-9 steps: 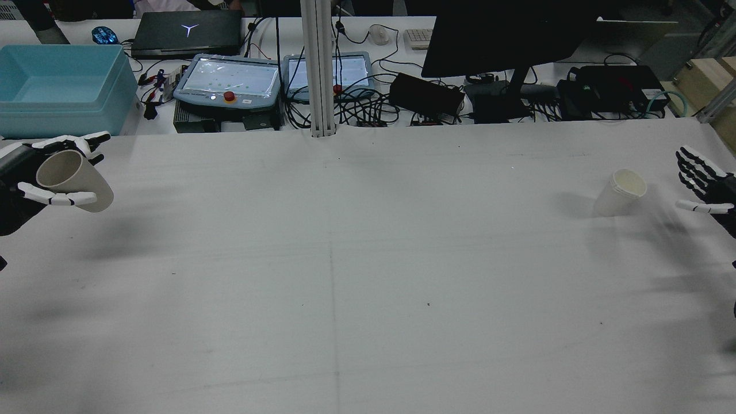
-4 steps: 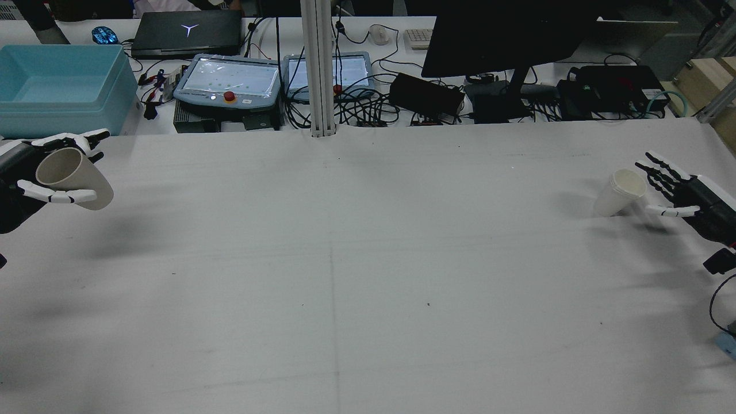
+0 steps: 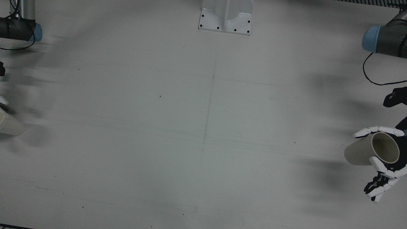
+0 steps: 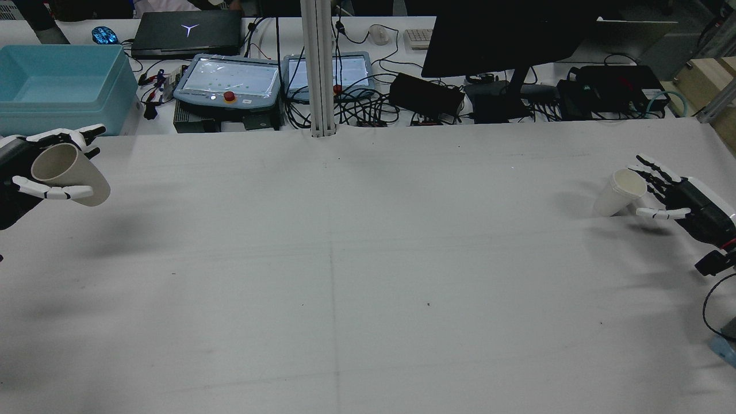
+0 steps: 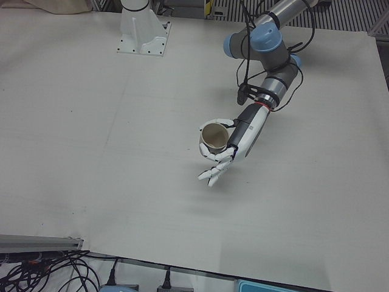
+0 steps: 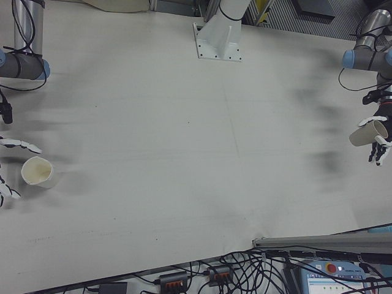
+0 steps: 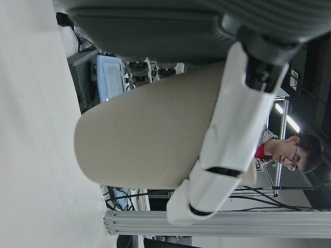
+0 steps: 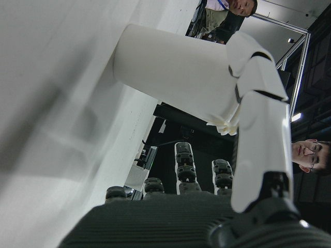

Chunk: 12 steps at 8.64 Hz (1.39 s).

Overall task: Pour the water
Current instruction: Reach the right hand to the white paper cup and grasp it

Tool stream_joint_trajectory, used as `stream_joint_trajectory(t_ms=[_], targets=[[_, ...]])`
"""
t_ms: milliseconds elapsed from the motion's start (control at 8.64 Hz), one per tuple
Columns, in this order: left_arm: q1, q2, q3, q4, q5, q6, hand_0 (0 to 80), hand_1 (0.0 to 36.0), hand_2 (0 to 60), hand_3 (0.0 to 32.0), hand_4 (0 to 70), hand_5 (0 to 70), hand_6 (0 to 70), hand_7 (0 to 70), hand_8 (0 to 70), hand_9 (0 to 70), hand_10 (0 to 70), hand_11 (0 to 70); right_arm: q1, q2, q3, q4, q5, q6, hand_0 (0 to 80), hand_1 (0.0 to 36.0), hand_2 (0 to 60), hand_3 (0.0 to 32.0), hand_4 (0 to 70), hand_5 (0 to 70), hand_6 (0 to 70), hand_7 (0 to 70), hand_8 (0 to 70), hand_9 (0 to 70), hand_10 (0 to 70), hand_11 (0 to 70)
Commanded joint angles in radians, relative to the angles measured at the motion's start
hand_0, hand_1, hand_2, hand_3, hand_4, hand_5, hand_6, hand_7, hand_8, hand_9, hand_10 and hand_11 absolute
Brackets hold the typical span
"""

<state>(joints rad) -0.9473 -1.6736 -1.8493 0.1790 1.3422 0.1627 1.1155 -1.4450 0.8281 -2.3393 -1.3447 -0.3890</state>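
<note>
1. At the counter's (image 4: 345, 259) far left edge in the rear view, your left robot hand (image 4: 23, 172) grips a beige cup (image 4: 69, 174), fingers wrapped around its wall from both sides.
2. That cup is held clear of the counter and tipped on its side, mouth turned back toward the arm and base pointing out toward the counter's middle. The front view shows the same: the left robot hand (image 3: 386, 168) with the beige cup (image 3: 372, 152) tilted, its open mouth visible. The cup's shadow lies on the counter just inboard of it.
3. In the left hand view, the beige cup (image 7: 150, 139) fills the frame, with one white finger pressed across its wall.
4. The middle of the counter carries only faint seams and soft shadows.
5. At the far right in the rear view, a white cup (image 4: 620, 192) stands on the counter, its mouth up.
6. Your right robot hand (image 4: 678, 198) is just beside that cup with its fingers spread. One finger reaches under the rim side and the others fan past the top. You cannot tell from this view whether they touch.
7. In the right hand view, the thumb lies near the white cup's (image 8: 170, 72) wall while the other fingers stay curled low, apart from it. The hand has no closed grip on the cup.
</note>
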Motion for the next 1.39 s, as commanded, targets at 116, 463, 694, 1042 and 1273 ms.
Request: stream_joint_trajectory(t_ms=[116, 463, 694, 1042, 1273], targets=[[0.001, 0.0, -0.005, 0.008, 0.0, 0.0, 80.0, 36.0, 60.0, 0.0, 42.2, 70.0, 17.1, 13.1, 10.3, 4.2, 6.0, 13.0, -0.043, 0.011, -0.001, -0.005, 0.047, -0.002, 61.5, 29.9, 16.8, 0.0, 0.0, 10.2, 18.0, 16.4, 4.7, 3.8, 0.0, 0.0], [0.001, 0.0, -0.005, 0.01, 0.0, 0.0, 80.0, 36.0, 60.0, 0.0, 42.1, 70.0, 17.2, 13.1, 10.3, 4.2, 6.1, 13.0, -0.072, 0.014, 0.003, -0.006, 0.073, -0.001, 61.6, 29.9, 16.9, 0.0, 0.6, 10.3, 19.1, 17.9, 5.4, 4.8, 0.0, 0.0], [-0.001, 0.002, -0.005, 0.01, 0.0, 0.0, 80.0, 36.0, 60.0, 0.0, 41.7, 70.0, 17.3, 13.2, 10.3, 4.2, 6.2, 13.2, -0.075, 0.015, 0.006, -0.008, 0.079, -0.001, 62.4, 30.5, 17.4, 0.0, 0.3, 10.6, 19.7, 19.8, 5.8, 5.4, 0.0, 0.0], [-0.002, 0.002, -0.007, 0.008, 0.0, -0.002, 80.0, 36.0, 60.0, 0.0, 41.5, 70.0, 17.0, 12.9, 10.4, 4.3, 6.2, 13.2, -0.086, 0.032, 0.006, -0.014, 0.079, -0.002, 63.1, 30.9, 18.5, 0.0, 3.0, 11.0, 21.9, 22.9, 6.8, 7.0, 0.0, 0.0], [-0.002, 0.003, -0.007, 0.008, 0.0, -0.003, 80.0, 36.0, 60.0, 0.0, 41.4, 70.0, 16.8, 12.7, 10.3, 4.1, 6.1, 13.1, -0.112, 0.038, 0.006, -0.014, 0.12, -0.002, 63.2, 30.8, 18.5, 0.0, 4.0, 11.0, 22.4, 23.3, 6.8, 6.9, 0.0, 0.0]])
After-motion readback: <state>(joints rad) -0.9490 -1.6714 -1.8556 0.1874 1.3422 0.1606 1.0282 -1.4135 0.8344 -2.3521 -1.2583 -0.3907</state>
